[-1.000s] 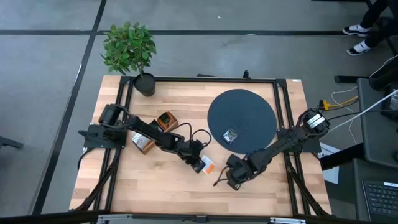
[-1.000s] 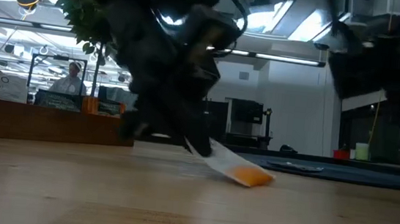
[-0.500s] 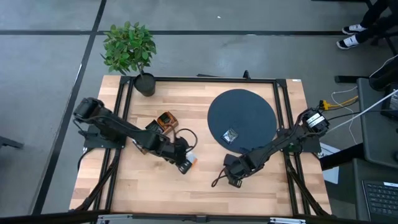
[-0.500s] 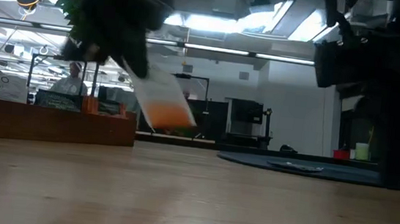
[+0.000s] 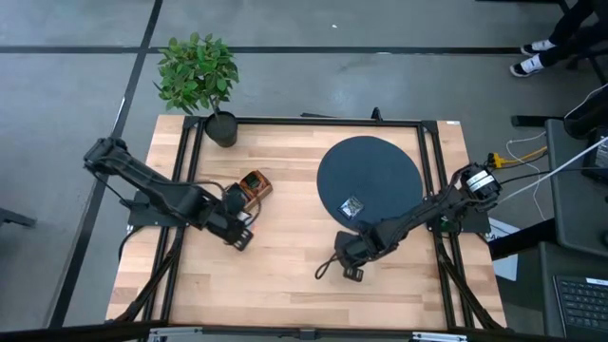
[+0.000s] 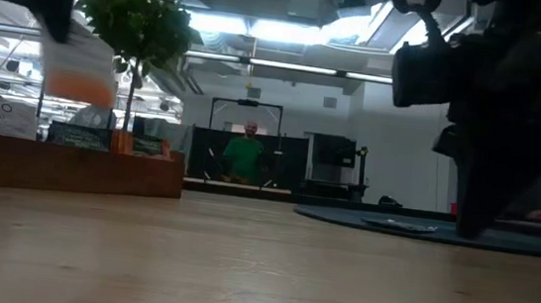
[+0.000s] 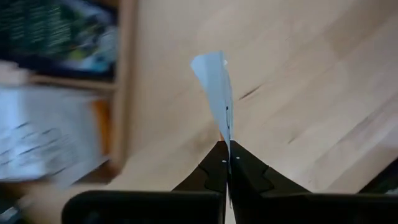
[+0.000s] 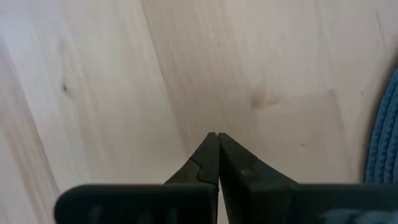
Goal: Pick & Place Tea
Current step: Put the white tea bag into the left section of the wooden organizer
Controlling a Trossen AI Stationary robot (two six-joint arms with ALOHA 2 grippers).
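Observation:
My left gripper (image 5: 239, 237) is shut on a tea sachet (image 6: 79, 68), white with an orange band, which hangs high above the table's left part, beside the brown wooden box (image 5: 252, 184). The left wrist view shows the sachet (image 7: 216, 87) edge-on over the wood, with the box (image 7: 121, 87) next to it. Another sachet (image 5: 352, 206) lies flat on the dark round disc (image 5: 369, 166). My right gripper (image 5: 346, 272) is shut on nothing, pointing down over bare wood in front of the disc (image 8: 387, 143). My left gripper pinches one edge of the sachet (image 7: 225, 138) between its two fingertips, coming from above and pointing steeply down. The sachet is lifted clear of the table and hangs below the fingers, orange band (image 6: 80, 85) lowest.
A potted plant (image 5: 197, 74) stands at the far left corner. The box (image 6: 65, 167) holds more tea packets behind its wall. Bare wood (image 5: 285, 275) lies between the two grippers and along the near edge. A person (image 6: 243, 157) stands in the room beyond.
My left gripper, still shut, has gone up and toward the table's left edge, up to the box. The sachet, whose orange end touched the wood a second ago, now hangs clear. My right gripper has turned about its own axis and shifted a little toward the left.

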